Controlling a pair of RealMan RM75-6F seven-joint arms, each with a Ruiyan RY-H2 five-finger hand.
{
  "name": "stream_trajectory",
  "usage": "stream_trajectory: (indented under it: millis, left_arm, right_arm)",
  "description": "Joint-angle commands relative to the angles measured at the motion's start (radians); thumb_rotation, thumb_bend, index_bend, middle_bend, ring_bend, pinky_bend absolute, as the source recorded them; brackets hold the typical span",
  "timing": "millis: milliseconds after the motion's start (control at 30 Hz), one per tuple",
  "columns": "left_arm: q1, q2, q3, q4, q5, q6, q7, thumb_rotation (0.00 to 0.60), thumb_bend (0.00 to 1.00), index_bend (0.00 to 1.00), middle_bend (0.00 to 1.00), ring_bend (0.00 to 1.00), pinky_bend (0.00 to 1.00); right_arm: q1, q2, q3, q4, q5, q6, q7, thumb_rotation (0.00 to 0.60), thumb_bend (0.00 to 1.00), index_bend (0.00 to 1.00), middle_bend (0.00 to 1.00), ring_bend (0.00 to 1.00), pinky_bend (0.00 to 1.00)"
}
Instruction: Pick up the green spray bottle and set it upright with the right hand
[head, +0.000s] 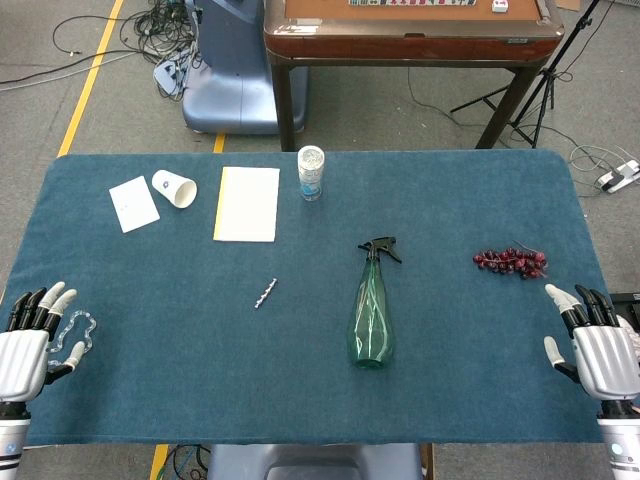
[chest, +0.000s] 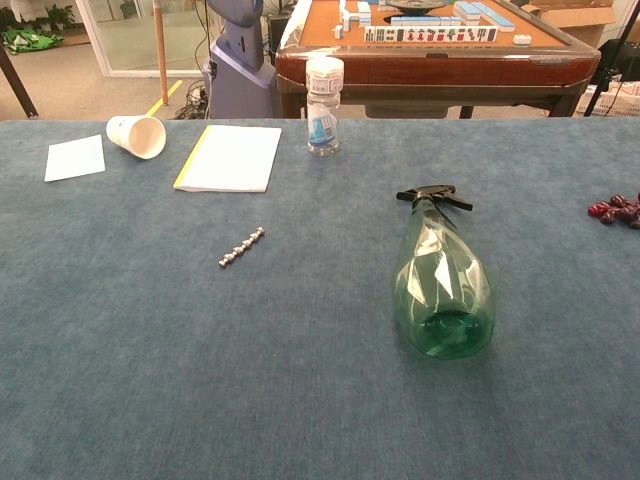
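Observation:
The green spray bottle (head: 371, 312) (chest: 441, 281) lies on its side near the middle of the blue table, black nozzle pointing to the far side and its base toward me. My right hand (head: 593, 345) hovers at the table's right front edge, fingers spread and holding nothing, well to the right of the bottle. At the left front edge my left hand (head: 28, 345) hovers with fingers apart, beside a clear bead chain (head: 78, 334). Neither hand shows in the chest view.
A bunch of dark red grapes (head: 511, 262) (chest: 615, 211) lies between the bottle and my right hand. Far side holds a small clear bottle (head: 311, 172) (chest: 323, 104), yellow-edged notepad (head: 247, 203), tipped paper cup (head: 174, 188), white card (head: 133, 203). A metal screw piece (head: 265, 293) lies left of centre.

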Motion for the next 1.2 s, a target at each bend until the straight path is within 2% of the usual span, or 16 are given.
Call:
stream_trajectory:
  millis: [33, 433, 567, 800, 1000, 1200]
  left_arm:
    - [-0.001, -0.001, 0.000, 0.001, 0.002, 0.001, -0.002, 0.600, 0.35, 0.12, 0.07, 0.04, 0.00]
    - [0.004, 0.005, 0.003, -0.001, 0.012, 0.014, -0.012, 0.600, 0.35, 0.12, 0.07, 0.04, 0.00]
    - [0.006, 0.008, 0.006, -0.006, 0.015, 0.015, -0.010, 0.600, 0.35, 0.13, 0.07, 0.04, 0.00]
    - [0.012, 0.014, 0.011, -0.020, 0.024, 0.024, 0.000, 0.600, 0.35, 0.16, 0.07, 0.04, 0.00]
    - [0.022, 0.015, 0.018, -0.022, 0.028, 0.035, 0.001, 0.600, 0.35, 0.19, 0.07, 0.04, 0.00]
    - [0.030, 0.017, 0.022, -0.021, 0.031, 0.043, -0.003, 0.600, 0.35, 0.21, 0.07, 0.04, 0.00]
  right_arm:
    - [-0.003, 0.006, -0.006, 0.000, -0.018, 0.010, 0.011, 0.600, 0.41, 0.13, 0.22, 0.07, 0.11]
    - [0.005, 0.028, -0.024, -0.012, -0.103, 0.030, 0.040, 0.600, 0.42, 0.13, 0.24, 0.08, 0.11]
    - [0.046, 0.041, -0.031, -0.035, -0.159, -0.007, 0.043, 0.600, 0.48, 0.13, 0.24, 0.08, 0.11]
    - [0.164, 0.059, -0.038, -0.125, -0.258, -0.148, 0.009, 0.600, 0.66, 0.14, 0.24, 0.08, 0.11]
    - [0.283, 0.038, -0.027, -0.202, -0.279, -0.309, -0.004, 0.600, 0.68, 0.14, 0.23, 0.08, 0.11]
    - [0.383, -0.016, -0.010, -0.227, -0.279, -0.433, -0.020, 0.600, 0.70, 0.16, 0.23, 0.08, 0.11]
